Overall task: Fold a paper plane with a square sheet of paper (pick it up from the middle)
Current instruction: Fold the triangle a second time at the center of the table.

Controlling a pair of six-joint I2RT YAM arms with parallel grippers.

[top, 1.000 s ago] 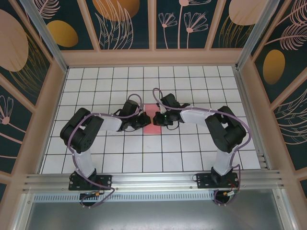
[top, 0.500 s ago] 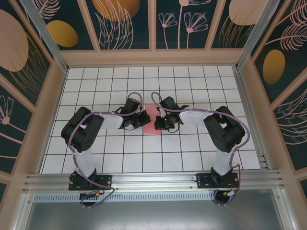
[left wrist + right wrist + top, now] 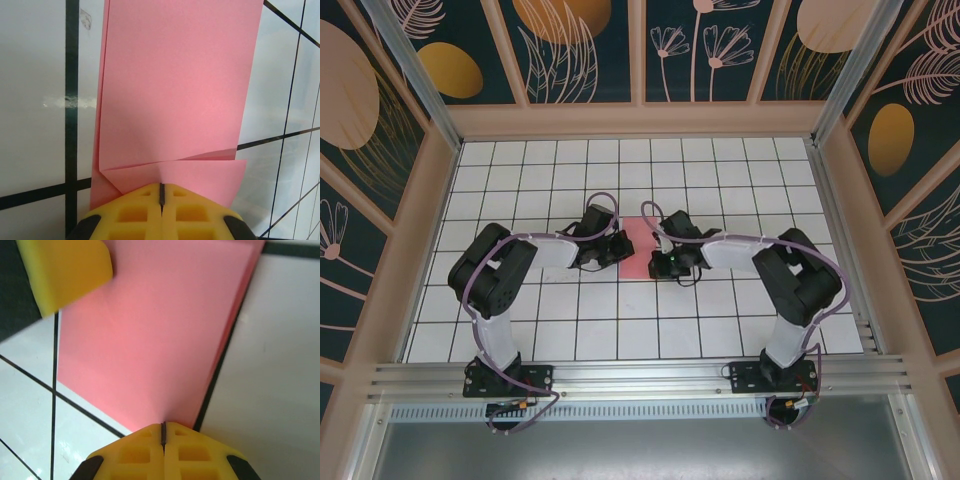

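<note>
The square sheet of paper [image 3: 638,246] is pink and lies folded into a narrow layered rectangle on the white grid table, between my two grippers. In the left wrist view the paper [image 3: 175,90] has a small turned-up flap [image 3: 200,175] at its near end. My left gripper [image 3: 161,189] is shut, and its tip rests on that flap. My right gripper [image 3: 163,426] is also shut and touches the near edge of the paper [image 3: 150,340]. A yellow finger of the left gripper [image 3: 70,275] rests on the far corner. From above, the left gripper [image 3: 618,250] and right gripper [image 3: 660,262] flank the sheet. The paper plane is still unfinished.
The white tiled table [image 3: 620,330] has black grid lines. Pink wooden walls [image 3: 430,230] enclose it on the left, right and back. An aluminium rail [image 3: 640,375] runs along the near edge, where both arm bases are bolted.
The right gripper has slid toward the near right corner of the paper, uncovering more pink. The left gripper has hardly moved. Both stayed shut.
</note>
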